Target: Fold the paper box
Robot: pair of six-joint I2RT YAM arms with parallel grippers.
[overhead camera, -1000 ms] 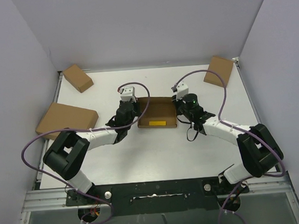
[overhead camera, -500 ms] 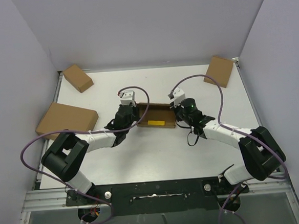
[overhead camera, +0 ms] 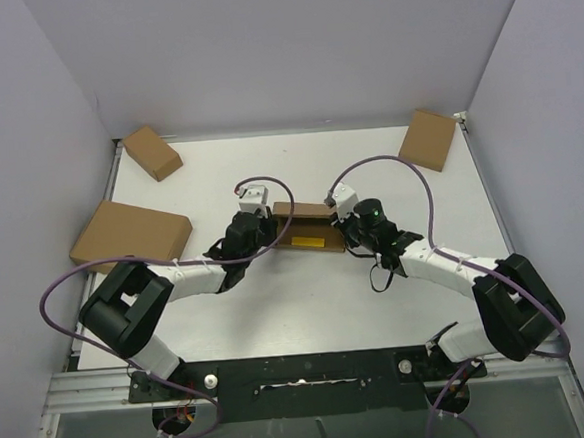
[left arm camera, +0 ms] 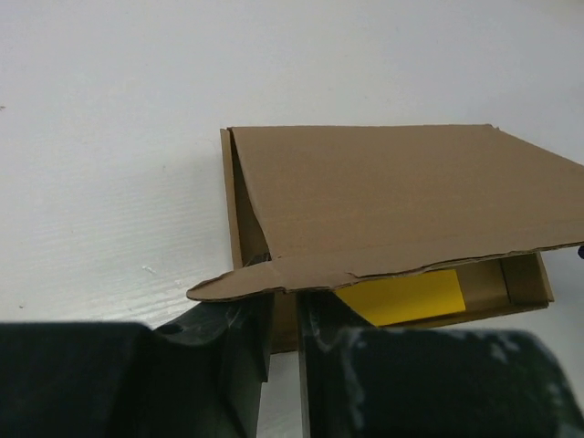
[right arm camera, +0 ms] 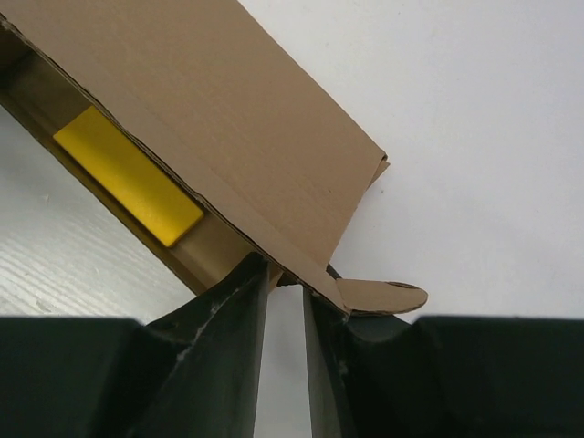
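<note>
Paper box between left tool, right tool

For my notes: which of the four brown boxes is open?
The middle box: only its lid stands half raised, with a yellow block visible beneath.
</note>
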